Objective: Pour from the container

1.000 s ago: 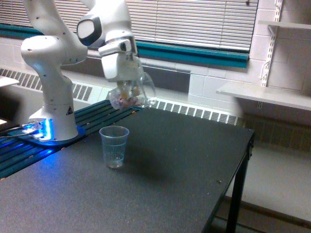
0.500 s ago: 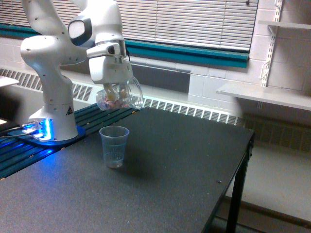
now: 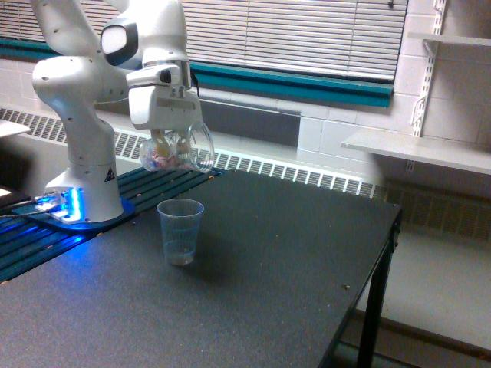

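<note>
One white robot gripper (image 3: pixel 163 138) clamped on clear rounded glass container (image 3: pixel 178 149) with pink and tan pieces, tilted, above-left of clear ribbed plastic cup (image 3: pixel 180 231) standing on black table (image 3: pixel 291 261).

I can read no words or numbers here; only a small black-and-yellow warning triangle sticker (image 3: pixel 108 175) on the robot's white base (image 3: pixel 92 192).

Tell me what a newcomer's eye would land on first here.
The big white robot arm at the exterior view's left, its base glowing blue. Its gripper holds a tilted clear container of pink and white pieces in the air, above an upright plastic cup on the dark table.
</note>
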Available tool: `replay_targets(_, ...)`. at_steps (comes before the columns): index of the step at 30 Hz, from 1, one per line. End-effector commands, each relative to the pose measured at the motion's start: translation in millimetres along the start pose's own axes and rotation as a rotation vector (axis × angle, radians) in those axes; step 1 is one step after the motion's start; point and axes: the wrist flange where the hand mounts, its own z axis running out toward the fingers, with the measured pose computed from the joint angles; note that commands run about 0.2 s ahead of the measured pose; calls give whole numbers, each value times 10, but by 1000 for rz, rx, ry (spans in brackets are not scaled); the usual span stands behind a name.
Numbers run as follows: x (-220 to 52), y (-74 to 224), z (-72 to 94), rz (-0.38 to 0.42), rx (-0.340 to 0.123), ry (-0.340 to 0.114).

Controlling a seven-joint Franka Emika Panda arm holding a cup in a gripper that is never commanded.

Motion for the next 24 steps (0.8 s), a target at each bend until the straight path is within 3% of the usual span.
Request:
replay_targets(1, -171, -5, 93, 17, -28, -47)
replay_targets(24, -322, 45, 31, 71, -101, -91)
